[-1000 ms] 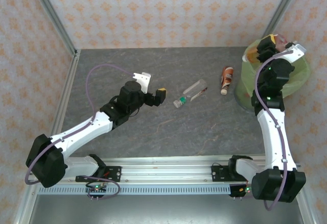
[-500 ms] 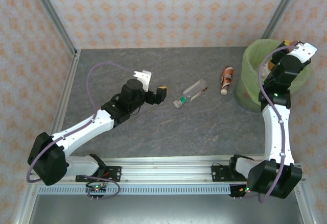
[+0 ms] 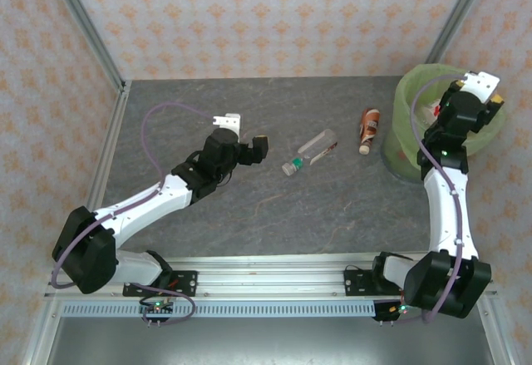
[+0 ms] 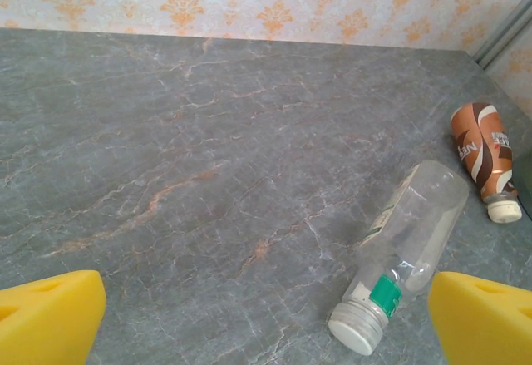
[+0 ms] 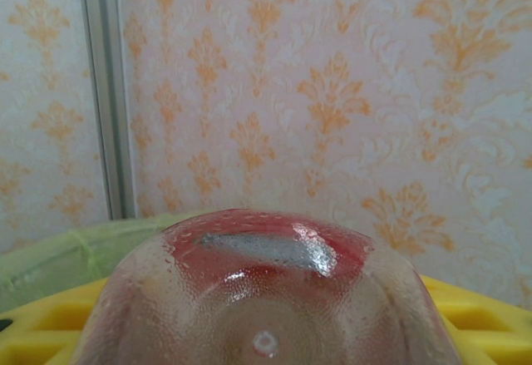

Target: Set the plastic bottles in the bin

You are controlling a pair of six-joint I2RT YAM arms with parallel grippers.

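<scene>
A clear plastic bottle (image 5: 266, 298) with a red label sits base-first between my right gripper's yellow fingers (image 5: 490, 315), which are shut on it. That gripper (image 3: 485, 91) hangs over the far right rim of the lime-green bin (image 3: 399, 136). A clear bottle with a green neck band and white cap (image 3: 312, 149) lies on the table, and a brown-labelled bottle (image 3: 368, 130) lies beside the bin. My left gripper (image 3: 245, 135) is open, just left of the clear bottle (image 4: 407, 240), whose cap points between its fingers. The brown bottle (image 4: 480, 153) lies beyond.
The grey marble table (image 3: 249, 207) is walled by patterned panels and metal posts (image 3: 83, 28). The bin stands in the far right corner, with something red and white (image 3: 435, 110) inside it. The green rim (image 5: 58, 257) shows below the right wrist camera.
My right arm has carried its bottle rightward from the bin's far rim to over its far right side. My left gripper has turned slightly and crept away from the clear bottle.
</scene>
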